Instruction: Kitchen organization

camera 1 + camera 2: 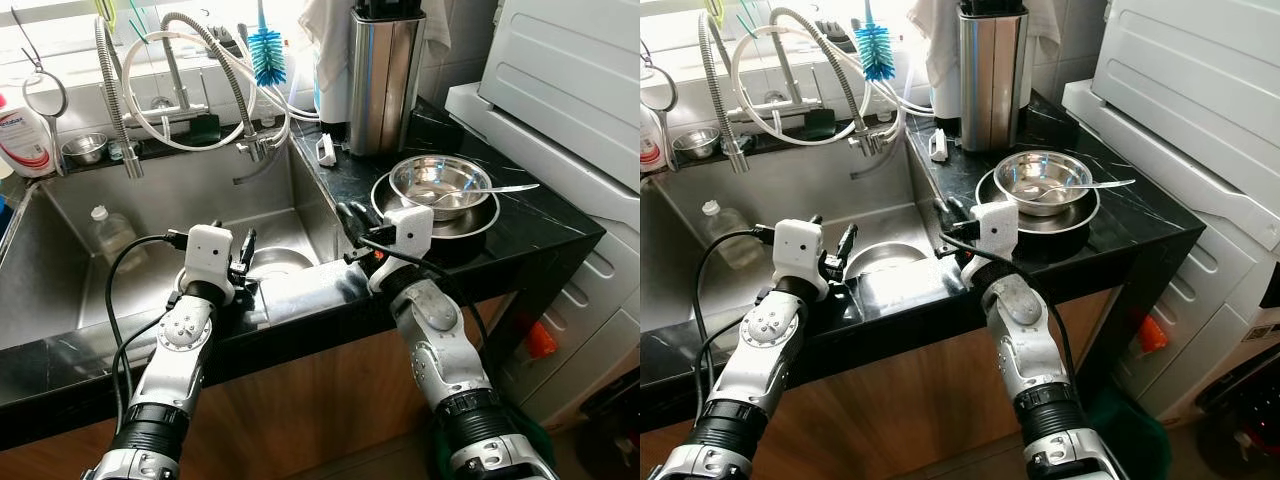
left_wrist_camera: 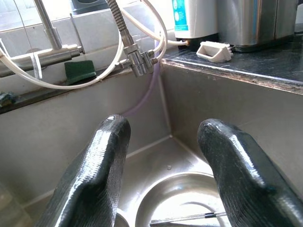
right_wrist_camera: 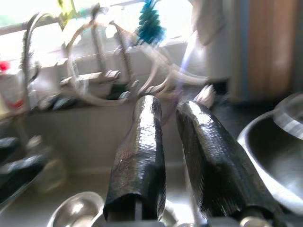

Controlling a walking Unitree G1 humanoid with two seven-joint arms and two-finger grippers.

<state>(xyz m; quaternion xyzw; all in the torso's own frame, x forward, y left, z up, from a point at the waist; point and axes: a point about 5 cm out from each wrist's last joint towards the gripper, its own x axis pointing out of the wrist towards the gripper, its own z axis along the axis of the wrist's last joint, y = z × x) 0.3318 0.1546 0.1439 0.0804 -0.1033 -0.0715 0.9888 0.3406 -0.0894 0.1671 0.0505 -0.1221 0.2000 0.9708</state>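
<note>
A steel bowl (image 1: 275, 262) lies at the bottom of the sink (image 1: 60, 300), near its right wall. My left gripper (image 1: 245, 255) hangs just above the sink's front edge, open, with that bowl (image 2: 184, 198) below and beyond its fingertips. On the black counter (image 1: 540, 225) a second steel bowl (image 1: 440, 185) holding a spoon (image 1: 500, 189) rests in a dark round dish (image 1: 480, 226). My right gripper (image 1: 352, 214) sits over the counter's corner between sink and dish, fingers close together with nothing between them. The right wrist view is blurred.
A plastic bottle (image 1: 115, 235) lies in the sink's left part. Faucet hoses (image 1: 200, 90), a green sponge (image 1: 205, 125), a small bowl (image 1: 85, 148) and a soap bottle (image 1: 22, 135) line the back ledge. A tall steel canister (image 1: 385, 75) and a white appliance (image 1: 570, 80) stand to the right.
</note>
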